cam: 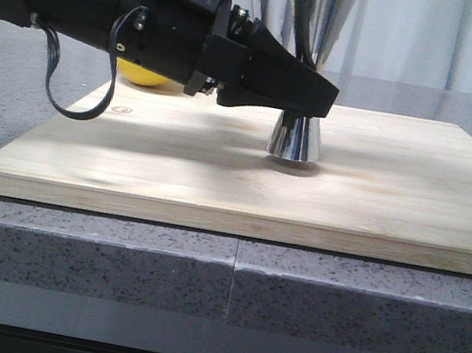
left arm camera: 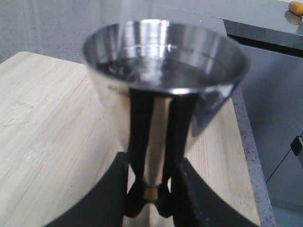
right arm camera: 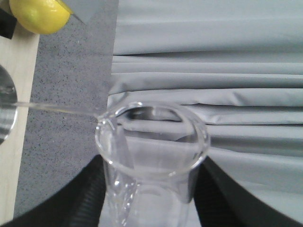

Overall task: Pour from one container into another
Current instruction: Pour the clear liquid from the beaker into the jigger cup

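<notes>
The steel jigger [cam: 309,66] stands upright on the wooden board [cam: 379,193], near its middle, with the left gripper [left arm camera: 150,198] clamped on the narrow waist; in the left wrist view the black jaws press in from both sides just above the thin gold band [left arm camera: 151,192]. That waist is the sensible hold: the polished double cone is stiff and fairly heavy for its size but slick, and the flare above and below keeps it from sliding through the grip. Its wide mouth shows a mirror-bright inner wall with what looks like liquid already pooled inside, though glare makes the level hard to judge. The glass beaker [right arm camera: 151,142] is held in the right gripper [right arm camera: 149,198], the jaws closed on its clear wall below the rim; it is tipped so its pour lip points toward 9 o'clock in that view, and a thin clear stream [right arm camera: 57,109] runs from the lip to the jigger's rim. The beaker is light, rigid, smooth and breakable, so a firm but gentle hold low on the body suits it. A yellow lemon [right arm camera: 38,14] sits on the board at about 10 o'clock from the jigger, at the far left edge.
</notes>
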